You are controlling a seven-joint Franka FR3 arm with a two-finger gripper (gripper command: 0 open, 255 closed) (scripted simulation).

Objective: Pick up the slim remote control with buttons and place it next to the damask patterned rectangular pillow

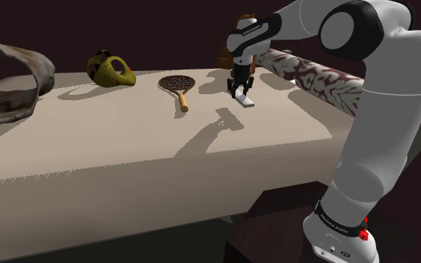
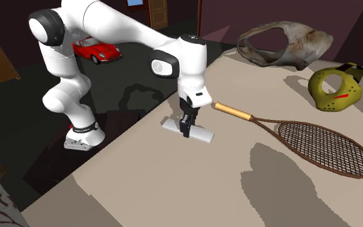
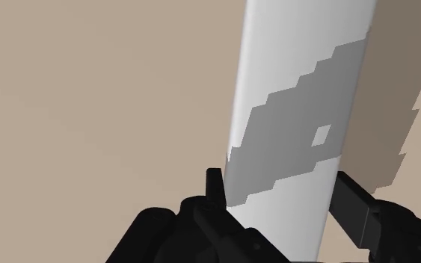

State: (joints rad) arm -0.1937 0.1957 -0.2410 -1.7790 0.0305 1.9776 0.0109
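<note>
- The box stand (image 1: 276, 231) sits at the shoulder view's lower right, and the white arm (image 1: 384, 112) rises from it and bends over the pale surface (image 1: 126, 149).
- The claw (image 1: 240, 91) points straight down at the surface. Its two black fingers (image 3: 214, 183) are drawn in against the long sides of the remote control (image 2: 202, 134), one on each side.
- The remote control is a slim slab drawn plain white with grey patches. It lies flat at surface level under the claw; I cannot tell whether it is lifted at all.
- The patterned pillow (image 1: 313, 75), dark red on white, lies along the surface's edge beyond the claw, near the remote control but apart from it.
- A racket (image 1: 177, 84) with a wooden handle lies flat towards the shoulder view's left of the claw.
- Further on sits a yellow hockey mask (image 1: 110, 69).
- Furthest along is a hollow bone-coloured object (image 1: 7, 78).
- A red toy car (image 2: 96, 50) sits on the floor behind the arm in the second exterior view.
</note>
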